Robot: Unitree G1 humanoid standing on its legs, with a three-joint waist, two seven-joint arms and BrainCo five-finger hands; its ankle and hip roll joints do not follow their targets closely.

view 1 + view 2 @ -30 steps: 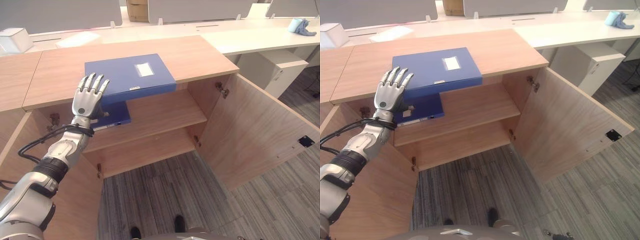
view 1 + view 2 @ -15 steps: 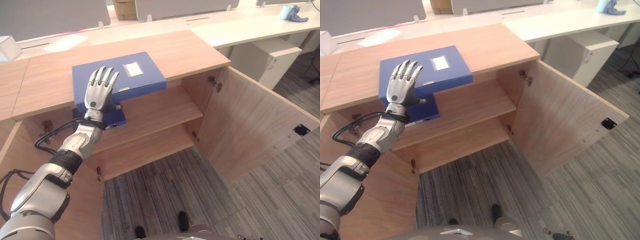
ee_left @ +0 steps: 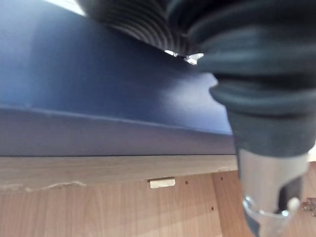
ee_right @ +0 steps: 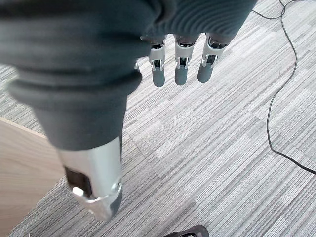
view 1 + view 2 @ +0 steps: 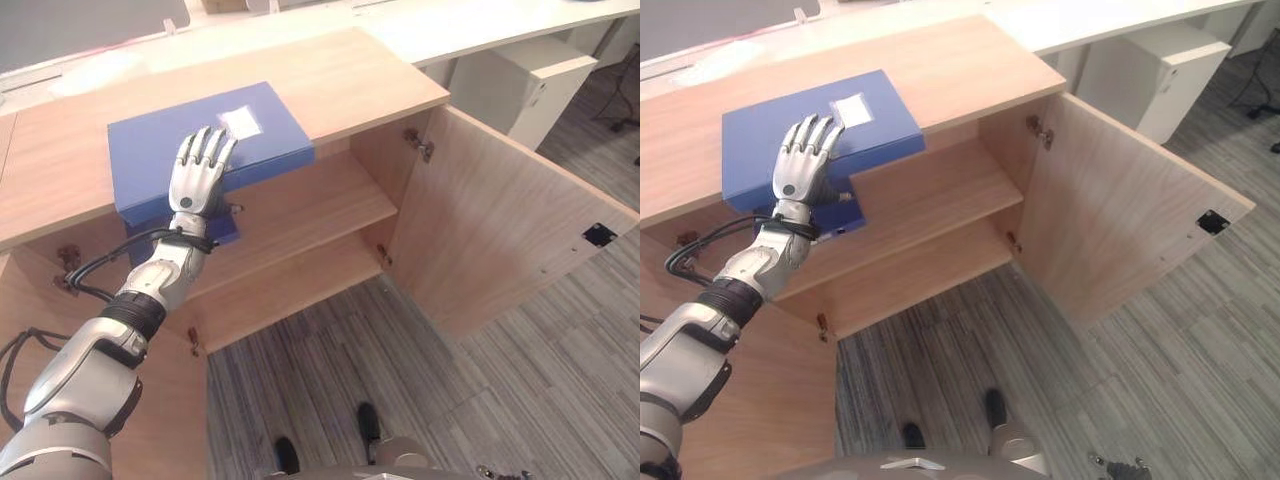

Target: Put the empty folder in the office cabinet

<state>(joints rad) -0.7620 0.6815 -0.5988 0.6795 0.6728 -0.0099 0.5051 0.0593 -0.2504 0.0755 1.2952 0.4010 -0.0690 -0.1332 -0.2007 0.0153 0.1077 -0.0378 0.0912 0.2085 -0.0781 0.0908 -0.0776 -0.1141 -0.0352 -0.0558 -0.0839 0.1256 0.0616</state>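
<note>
The left hand lies flat, fingers straight and spread, on the blue box folder, which overhangs the cabinet top. It should handle stiff, light and slick; take the overhanging edge. The white label is unreadable (too small). The right hand hangs loosely extended.

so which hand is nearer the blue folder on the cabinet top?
Left. The left hand lies with straight fingers on the blue folder at its front edge. The right hand hangs over carpet floor, away from it.
</note>
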